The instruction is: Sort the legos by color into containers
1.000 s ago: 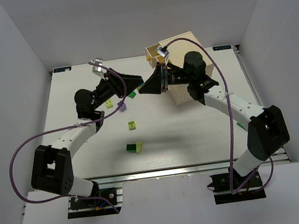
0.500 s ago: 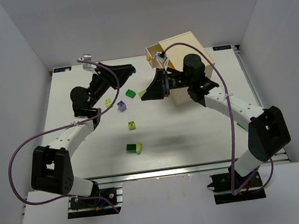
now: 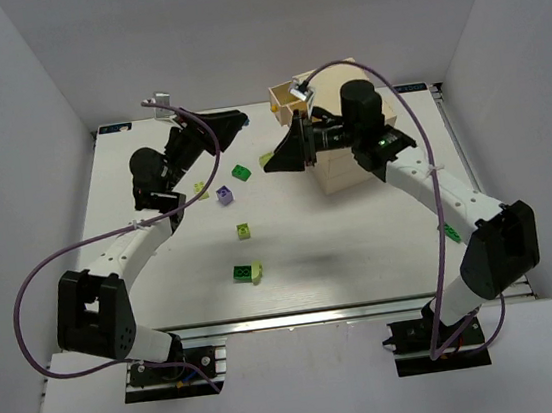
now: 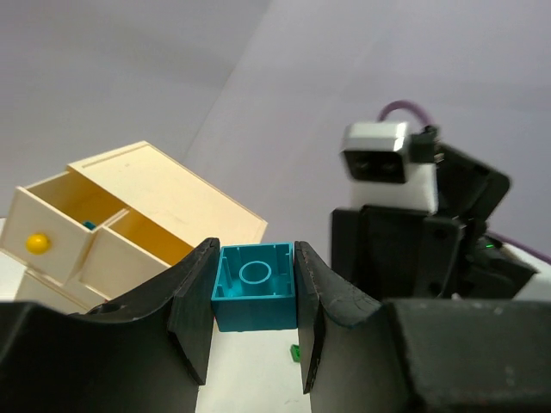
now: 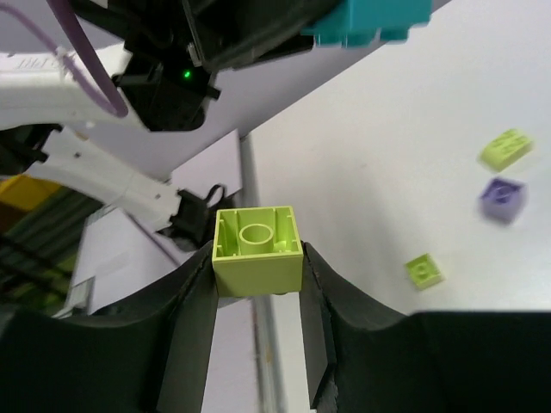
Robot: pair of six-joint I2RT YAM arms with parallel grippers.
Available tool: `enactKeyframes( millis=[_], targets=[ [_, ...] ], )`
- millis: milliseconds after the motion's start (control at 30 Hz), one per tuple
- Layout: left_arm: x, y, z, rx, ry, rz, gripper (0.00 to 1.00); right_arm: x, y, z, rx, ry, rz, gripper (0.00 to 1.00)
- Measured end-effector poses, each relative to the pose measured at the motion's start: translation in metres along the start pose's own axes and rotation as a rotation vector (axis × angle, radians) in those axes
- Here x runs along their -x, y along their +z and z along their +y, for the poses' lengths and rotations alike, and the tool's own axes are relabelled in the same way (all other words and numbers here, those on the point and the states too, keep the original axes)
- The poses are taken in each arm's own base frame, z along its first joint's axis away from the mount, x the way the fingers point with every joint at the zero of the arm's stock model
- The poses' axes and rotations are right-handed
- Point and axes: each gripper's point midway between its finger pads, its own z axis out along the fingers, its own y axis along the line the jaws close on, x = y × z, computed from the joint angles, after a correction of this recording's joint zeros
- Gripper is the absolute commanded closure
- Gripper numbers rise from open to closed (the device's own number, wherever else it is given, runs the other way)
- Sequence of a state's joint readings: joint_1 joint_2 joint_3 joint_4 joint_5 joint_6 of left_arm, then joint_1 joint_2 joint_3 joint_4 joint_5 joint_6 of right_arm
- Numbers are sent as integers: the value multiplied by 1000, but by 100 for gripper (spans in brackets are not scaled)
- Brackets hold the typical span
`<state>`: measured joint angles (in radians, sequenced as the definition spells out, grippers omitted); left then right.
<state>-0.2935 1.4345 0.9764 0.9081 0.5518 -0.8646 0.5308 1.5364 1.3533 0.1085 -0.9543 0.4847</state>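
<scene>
Grips: left hand (image 4: 254, 274) clamped on blue lego (image 4: 256, 301), right hand (image 5: 256, 277) clamped on yellow-green lego (image 5: 257, 248); chest (image 4: 164, 202) ahead-left in left wrist view.

The top view looks down from behind both bases onto the whole table (image 3: 362, 246). The 2 wrist views, close between their own jaws, face each other: left sees chest (image 4: 164, 185) and right arm (image 4: 413, 245), right sees left arm (image 5: 103, 176).

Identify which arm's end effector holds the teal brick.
The left end effector grips the teal brick; the right end effector holds a yellow-green brick instead.
</scene>
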Motion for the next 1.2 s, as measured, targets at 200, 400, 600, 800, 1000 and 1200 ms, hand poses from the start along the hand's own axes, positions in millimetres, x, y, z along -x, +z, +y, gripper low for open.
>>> enactKeyframes(
  millis=[200, 400, 600, 800, 1000, 1200],
  targets=[
    [8, 10, 9, 43, 41, 2, 100, 37, -33, -8, -154, -153, -55, 100],
    [-9, 12, 32, 90, 18, 45, 100, 47, -67, -23, -287, -224, -79, 100],
    [-21, 10, 42, 112, -3, 81, 100, 48, -90, -34, -354, -250, -101, 100],
    [-23, 9, 41, 106, -1, 96, 100, 42, -105, -46, -376, -231, -109, 100],
    [-28, 8, 41, 105, 2, 117, 100, 39, -113, -50, -378, -221, -114, 100],
    [-31, 6, 41, 102, -1, 135, 100, 39, -122, -50, -374, -238, -129, 100]
  ],
)
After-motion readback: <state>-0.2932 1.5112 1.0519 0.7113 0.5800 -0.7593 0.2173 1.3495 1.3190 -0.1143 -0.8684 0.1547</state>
